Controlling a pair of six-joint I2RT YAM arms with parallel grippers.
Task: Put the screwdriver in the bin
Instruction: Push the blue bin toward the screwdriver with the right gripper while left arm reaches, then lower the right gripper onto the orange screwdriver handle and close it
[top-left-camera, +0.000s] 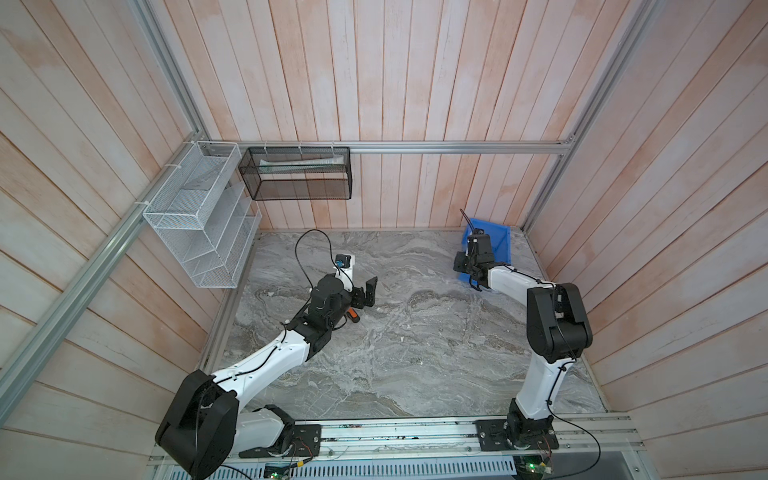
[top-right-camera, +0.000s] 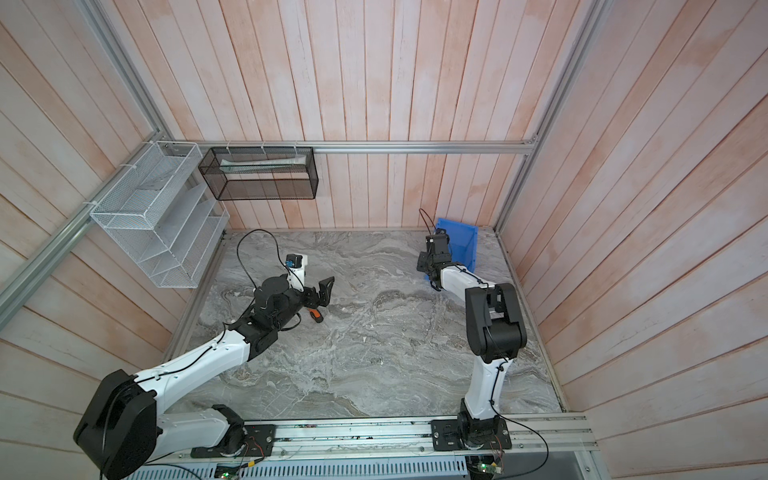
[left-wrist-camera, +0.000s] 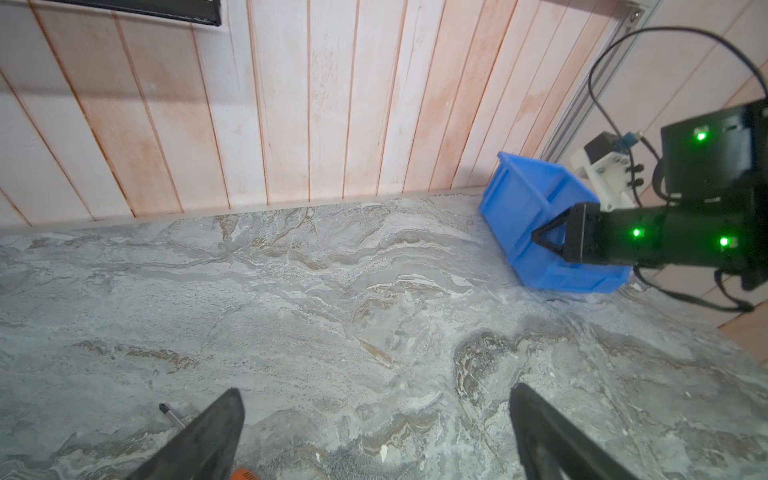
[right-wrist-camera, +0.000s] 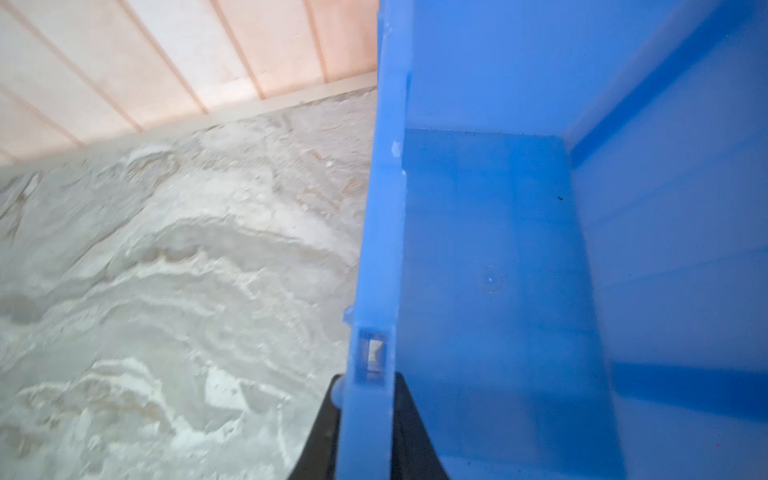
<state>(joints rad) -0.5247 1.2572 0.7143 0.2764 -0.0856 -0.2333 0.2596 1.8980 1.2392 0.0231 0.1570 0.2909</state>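
Observation:
The screwdriver (top-left-camera: 352, 312) (top-right-camera: 314, 316) lies on the marble table, mostly hidden beneath my left wrist. In the left wrist view its dark tip (left-wrist-camera: 166, 411) and a bit of its orange handle (left-wrist-camera: 245, 473) show beside one finger. My left gripper (top-left-camera: 368, 293) (top-right-camera: 324, 291) (left-wrist-camera: 376, 395) hangs well above it, open, with nothing between the fingers. The blue bin (top-left-camera: 494, 241) (top-right-camera: 461, 241) (left-wrist-camera: 523, 208) (right-wrist-camera: 498, 249) stands in the far right corner and is empty inside. My right gripper (top-left-camera: 467, 272) (top-right-camera: 430, 272) (left-wrist-camera: 536, 241) (right-wrist-camera: 368, 382) is shut on its side wall near the front.
A white wire rack (top-left-camera: 195, 220) and a black mesh basket (top-left-camera: 299, 174) hang on the walls at the back left. Wooden walls close in behind and to the right of the bin. An aluminium rail (top-left-camera: 415, 432) runs along the front edge.

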